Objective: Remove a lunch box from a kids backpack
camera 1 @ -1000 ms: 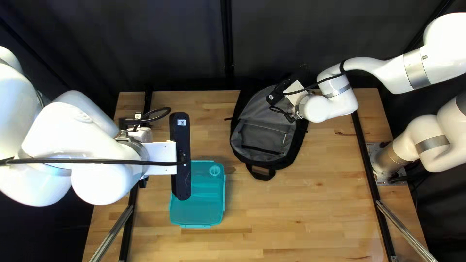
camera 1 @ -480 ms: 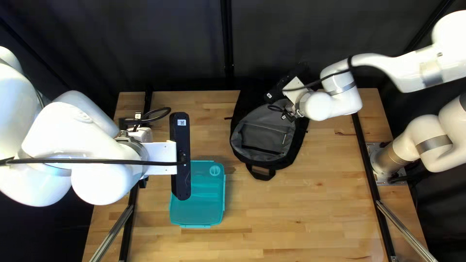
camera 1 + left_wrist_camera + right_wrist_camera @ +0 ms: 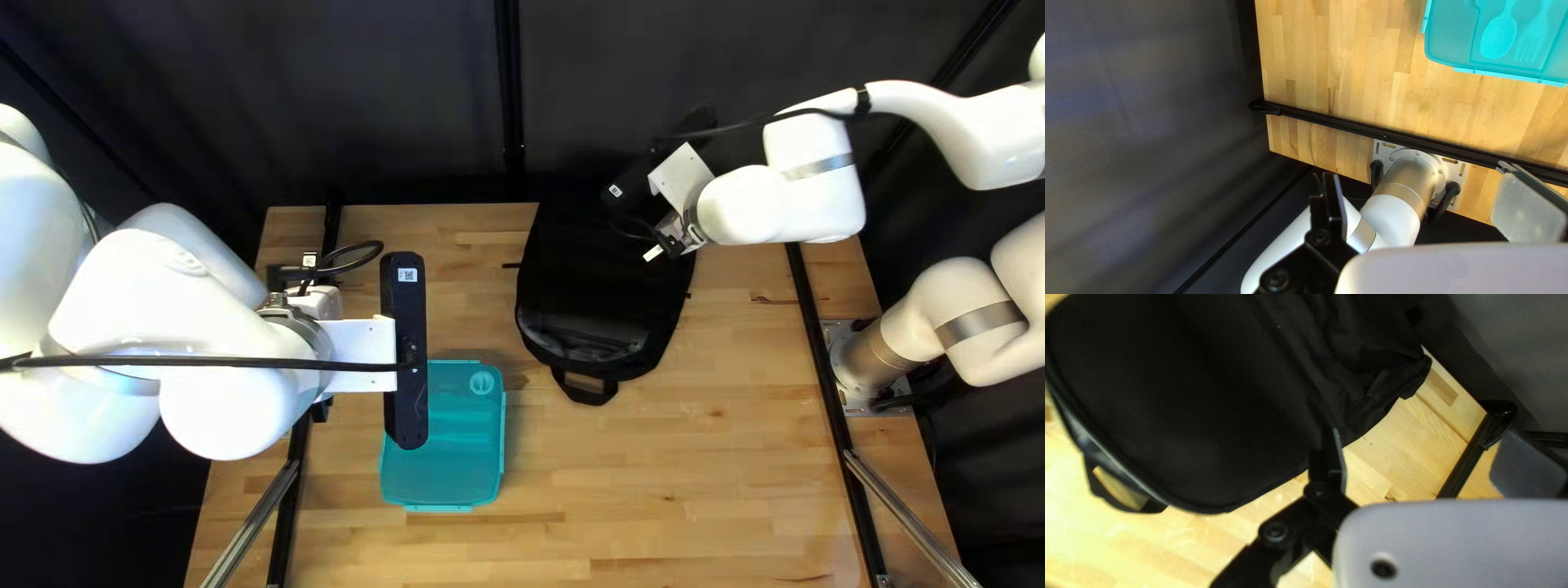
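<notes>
Teal rectangular plastic lunch box: on wooden bench
Black cloth backpack: on bench
Left gripper: fingers apart
Right gripper: fingers apart

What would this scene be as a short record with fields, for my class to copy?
surface: wooden table
bag: black backpack, lying flat, carry loop toward the near edge
food container: teal lunch box, outside the bag
cutlery shapes: spoon, fork, in the container
left gripper: open, empty
right gripper: open, near the bag; contact unclear
</notes>
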Motion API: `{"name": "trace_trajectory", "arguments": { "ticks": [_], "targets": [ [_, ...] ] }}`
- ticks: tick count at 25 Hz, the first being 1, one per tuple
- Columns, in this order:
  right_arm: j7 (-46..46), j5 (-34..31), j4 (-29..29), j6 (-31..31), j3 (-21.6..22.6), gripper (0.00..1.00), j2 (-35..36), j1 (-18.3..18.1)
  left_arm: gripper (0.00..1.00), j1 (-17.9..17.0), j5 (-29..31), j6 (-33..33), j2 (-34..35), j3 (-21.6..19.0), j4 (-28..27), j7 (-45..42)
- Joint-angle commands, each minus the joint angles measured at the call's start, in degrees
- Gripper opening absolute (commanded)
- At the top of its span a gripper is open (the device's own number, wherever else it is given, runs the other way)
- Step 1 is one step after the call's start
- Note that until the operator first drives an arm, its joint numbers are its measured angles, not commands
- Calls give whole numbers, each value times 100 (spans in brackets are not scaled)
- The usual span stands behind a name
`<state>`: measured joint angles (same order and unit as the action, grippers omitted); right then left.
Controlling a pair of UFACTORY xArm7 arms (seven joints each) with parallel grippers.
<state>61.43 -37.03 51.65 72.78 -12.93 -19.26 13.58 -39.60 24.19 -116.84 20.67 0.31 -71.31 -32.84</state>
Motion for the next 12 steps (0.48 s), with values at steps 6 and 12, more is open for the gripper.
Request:
{"name": "trace_trajectory", "arguments": {
  "ticks": [6, 12],
  "targets": [
    [-485, -304, 0, 128, -227, 100, -303, -204, 100, 0, 0, 0, 0, 0, 0, 0],
    [-916, -512, 45, 352, -433, 100, -721, -428, 100, 0, 0, 0, 0, 0, 0, 0]
  ]
}}
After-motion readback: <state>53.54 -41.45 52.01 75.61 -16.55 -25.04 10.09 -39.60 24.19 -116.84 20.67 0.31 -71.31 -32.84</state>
